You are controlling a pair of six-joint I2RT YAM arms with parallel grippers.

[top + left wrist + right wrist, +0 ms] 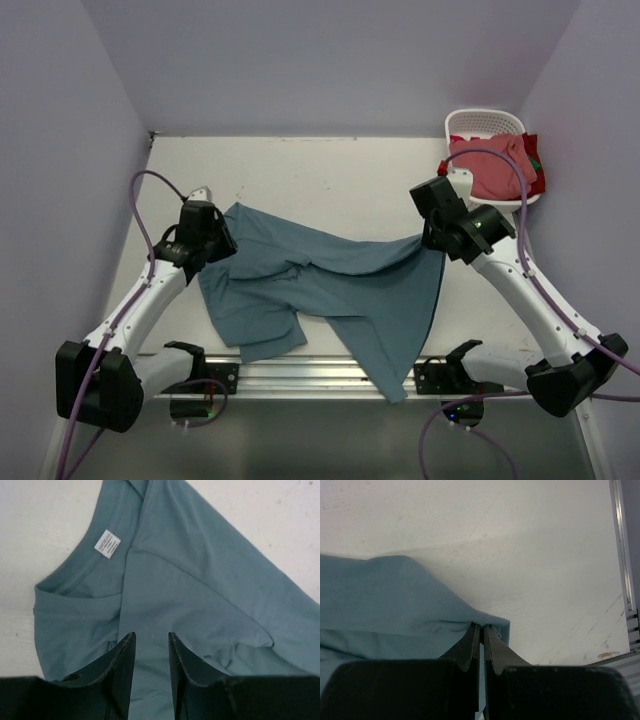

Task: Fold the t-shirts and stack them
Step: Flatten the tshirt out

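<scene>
The teal-blue t-shirt [330, 290] lies crumpled across the table, one part hanging over the near edge. My left gripper [220, 242] is open over its collar end. In the left wrist view the left gripper [151, 637] has its jaws apart just above the cloth [200, 580], with the white neck label [107, 543] ahead. My right gripper [432, 240] is shut on the shirt's right corner. In the right wrist view the right gripper [481, 626] pinches a folded hem of the teal cloth [395, 605], lifted off the table. The salmon pink-red t-shirt [495, 165] lies in the basket.
The white slotted basket [480, 118] stands at the back right corner. A metal rail [300, 372] runs along the near edge between the arm bases. Grey walls close in the left, back and right sides.
</scene>
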